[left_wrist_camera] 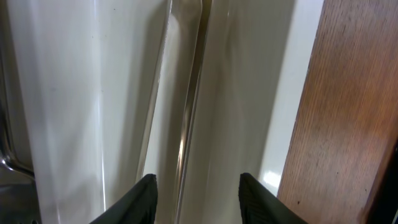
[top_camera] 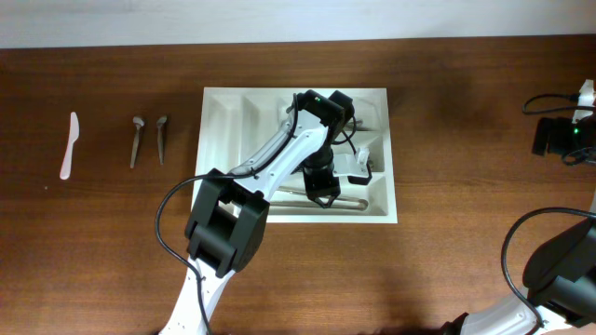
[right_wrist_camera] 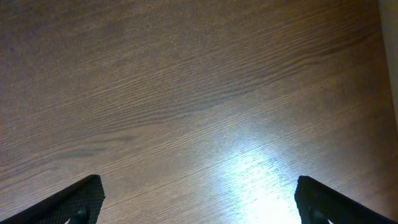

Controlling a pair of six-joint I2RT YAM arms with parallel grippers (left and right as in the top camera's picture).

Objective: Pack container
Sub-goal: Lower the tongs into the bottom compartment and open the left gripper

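The white container [top_camera: 223, 112] lies in the middle of the table. My left gripper [top_camera: 322, 193] reaches down into its nearest long compartment. In the left wrist view the left gripper [left_wrist_camera: 198, 180] has its jaws apart, and a metal utensil handle [left_wrist_camera: 186, 93] lies loose on the container floor [left_wrist_camera: 68, 93] between them, touched by neither finger. The same metal utensil [top_camera: 356, 201] shows beside the gripper from overhead. My right gripper [right_wrist_camera: 199, 186] is wide open over bare wood with nothing in it.
Left of the container lie a white plastic knife [top_camera: 69, 145] and two small metal utensils [top_camera: 136, 140] [top_camera: 161, 138]. A white piece [top_camera: 361, 164] of the left arm shows over the container. A black device with cables [top_camera: 559, 138] is at the right edge. The right arm [top_camera: 559, 270] is at the lower right.
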